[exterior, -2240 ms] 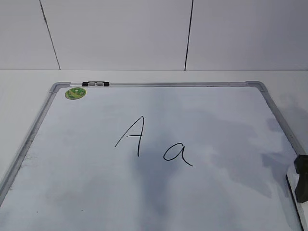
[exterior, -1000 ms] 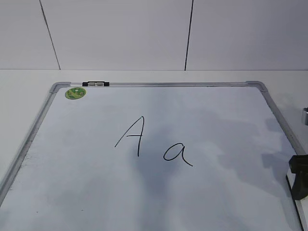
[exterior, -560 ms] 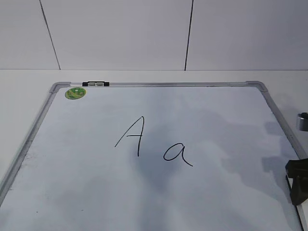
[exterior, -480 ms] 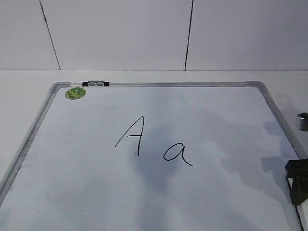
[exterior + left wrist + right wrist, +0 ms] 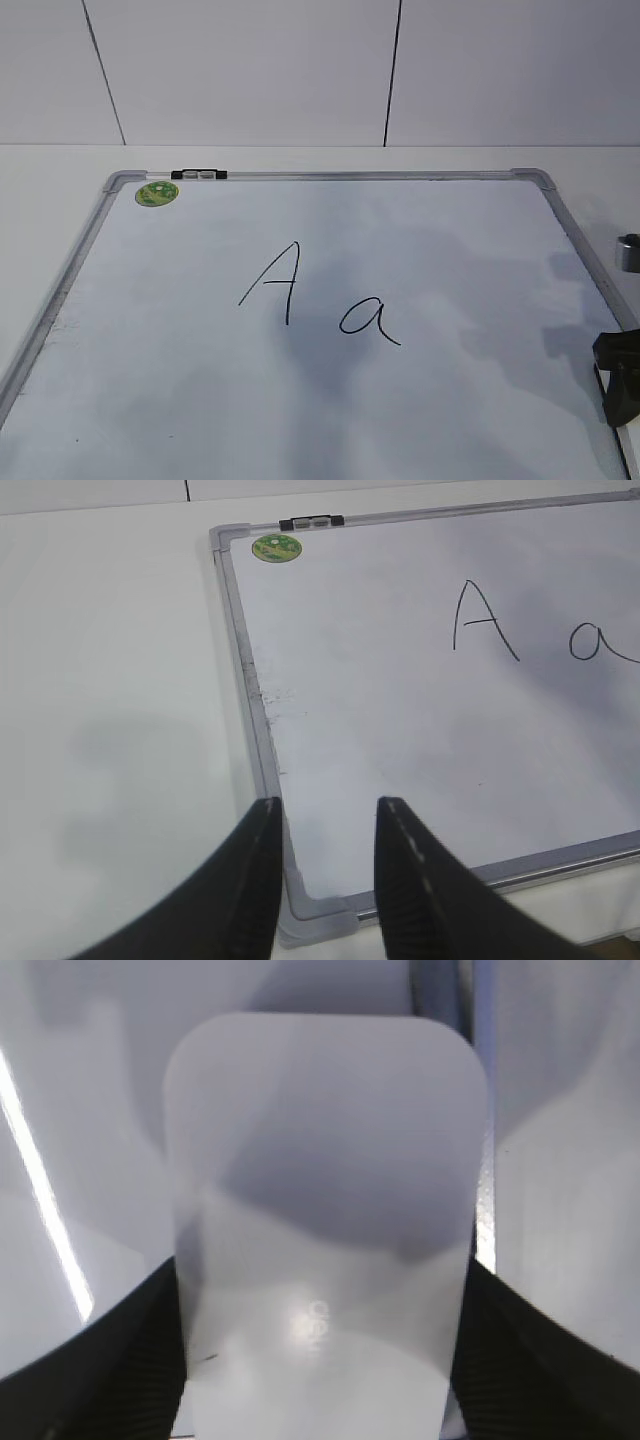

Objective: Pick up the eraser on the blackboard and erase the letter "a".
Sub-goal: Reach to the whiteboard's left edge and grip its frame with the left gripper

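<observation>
The blackboard point(image 5: 350, 176) is a white board in a silver frame lying flat; it also shows in the left wrist view point(image 5: 245, 680). The letter "a" point(image 5: 368, 322) sits right of centre, and at the right edge of the left wrist view point(image 5: 600, 640). The white eraser point(image 5: 325, 1160) lies by the board's right frame. My right gripper point(image 5: 322, 1360) has a black finger tight against each long side of it, and shows at the exterior view's right edge point(image 5: 620, 385). My left gripper point(image 5: 327, 815) is open and empty above the board's near left corner.
A capital "A" point(image 5: 275, 282) is written just left of the small "a". A green sticker point(image 5: 157, 193) and a black-and-silver clip point(image 5: 198, 174) sit at the board's far left corner. The small grey thing off the right frame is part of my right gripper.
My right gripper has sunk lower at the board's right edge over the last two seconds and has held still for the last half second. The writing is unchanged.
</observation>
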`<state>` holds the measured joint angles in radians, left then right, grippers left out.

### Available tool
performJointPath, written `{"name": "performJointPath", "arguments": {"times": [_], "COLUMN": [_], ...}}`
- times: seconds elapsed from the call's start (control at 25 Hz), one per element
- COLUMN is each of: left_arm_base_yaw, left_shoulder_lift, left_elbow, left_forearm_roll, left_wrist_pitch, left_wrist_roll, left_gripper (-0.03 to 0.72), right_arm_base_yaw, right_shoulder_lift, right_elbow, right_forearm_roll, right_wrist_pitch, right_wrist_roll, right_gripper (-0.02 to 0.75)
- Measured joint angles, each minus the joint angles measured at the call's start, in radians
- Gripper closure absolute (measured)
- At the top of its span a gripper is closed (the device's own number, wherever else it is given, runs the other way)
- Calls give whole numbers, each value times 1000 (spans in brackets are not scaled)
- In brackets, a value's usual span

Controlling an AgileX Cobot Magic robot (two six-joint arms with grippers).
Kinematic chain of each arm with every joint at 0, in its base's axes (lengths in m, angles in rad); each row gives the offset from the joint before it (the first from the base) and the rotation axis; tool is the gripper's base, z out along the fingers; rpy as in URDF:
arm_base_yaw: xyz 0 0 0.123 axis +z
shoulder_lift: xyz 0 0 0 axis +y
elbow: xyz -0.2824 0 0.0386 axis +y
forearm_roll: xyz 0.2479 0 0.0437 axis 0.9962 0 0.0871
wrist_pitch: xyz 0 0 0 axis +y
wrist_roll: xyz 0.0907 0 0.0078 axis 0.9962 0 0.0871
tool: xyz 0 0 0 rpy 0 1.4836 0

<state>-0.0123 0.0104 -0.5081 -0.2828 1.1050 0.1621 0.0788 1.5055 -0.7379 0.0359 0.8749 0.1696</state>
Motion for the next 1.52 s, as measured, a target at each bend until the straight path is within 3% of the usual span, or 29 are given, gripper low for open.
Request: {"name": "performJointPath", "arguments": {"times": [1.16, 1.52], "left_arm_base_yaw": [0, 0], "left_shoulder_lift": [0, 0], "left_elbow": [0, 0], "left_forearm_roll": [0, -5], "left_wrist_pitch": [0, 0], "left_wrist_roll": [0, 0], "left_gripper": [449, 449], "right_arm_base_yaw": [0, 0], "right_shoulder_lift": [0, 8], "right_elbow": [-2, -92], "right_forearm_roll": [2, 3], "right_wrist_pitch": [-2, 123], "right_wrist_roll": [-2, -5], "right_gripper": [174, 174]}}
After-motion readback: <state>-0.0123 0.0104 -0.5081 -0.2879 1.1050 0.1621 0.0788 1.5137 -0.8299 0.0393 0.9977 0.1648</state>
